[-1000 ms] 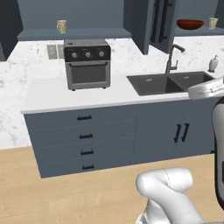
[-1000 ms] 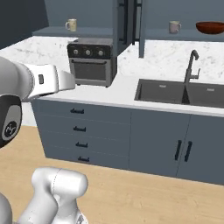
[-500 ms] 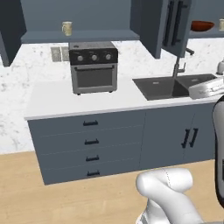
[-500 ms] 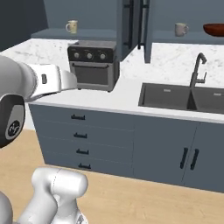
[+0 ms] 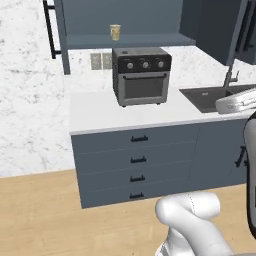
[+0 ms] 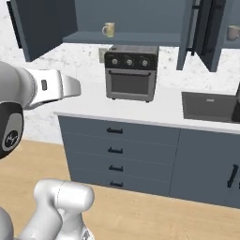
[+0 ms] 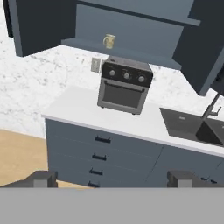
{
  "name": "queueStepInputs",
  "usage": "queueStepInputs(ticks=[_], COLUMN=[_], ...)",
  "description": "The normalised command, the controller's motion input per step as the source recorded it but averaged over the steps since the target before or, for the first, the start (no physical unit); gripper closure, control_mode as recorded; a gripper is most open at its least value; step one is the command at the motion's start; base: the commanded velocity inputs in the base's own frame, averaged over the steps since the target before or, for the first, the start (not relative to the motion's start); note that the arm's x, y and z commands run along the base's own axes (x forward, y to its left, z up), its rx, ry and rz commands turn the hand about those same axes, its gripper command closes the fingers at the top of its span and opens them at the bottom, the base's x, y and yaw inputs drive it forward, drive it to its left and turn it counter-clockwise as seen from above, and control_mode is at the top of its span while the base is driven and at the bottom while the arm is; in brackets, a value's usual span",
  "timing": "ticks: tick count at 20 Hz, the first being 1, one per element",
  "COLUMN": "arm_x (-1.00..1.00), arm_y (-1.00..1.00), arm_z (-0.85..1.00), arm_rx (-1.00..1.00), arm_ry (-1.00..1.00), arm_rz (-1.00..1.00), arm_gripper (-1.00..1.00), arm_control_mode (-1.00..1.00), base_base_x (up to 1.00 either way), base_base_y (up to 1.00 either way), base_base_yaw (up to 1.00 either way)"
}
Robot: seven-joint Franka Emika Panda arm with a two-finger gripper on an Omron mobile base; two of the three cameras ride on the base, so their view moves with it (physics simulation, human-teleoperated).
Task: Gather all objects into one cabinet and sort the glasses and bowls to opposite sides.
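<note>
Cream mug (image 5: 115, 32) alone in open cabinet (image 5: 125, 20), hand (image 7: 111, 178) released, empty

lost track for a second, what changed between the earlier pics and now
The base drove left along the counter, so the whole scene slid right: the toaster oven now sits mid-frame and the sink is near the right edge. Nothing was grasped or released. The mug stays on its open cabinet shelf above the oven, and the gripper stays open and empty.
</note>
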Motion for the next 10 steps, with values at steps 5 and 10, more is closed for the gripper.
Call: queueStepInputs(ticks=[5,10], arm_x=[0.0,0.0], arm_y=[0.0,0.0], arm_z=[0.0,0.0], arm_rx=[0.0,0.0], arm_ry=[0.0,0.0], arm_rz=[0.0,0.0], arm_gripper=[-1.0,-1.0], arm_control_mode=[1.0,1.0], base_base_x=[1.0,0.92], base_base_y=[0.13,0.02], base_base_yaw=[0.0,0.0])
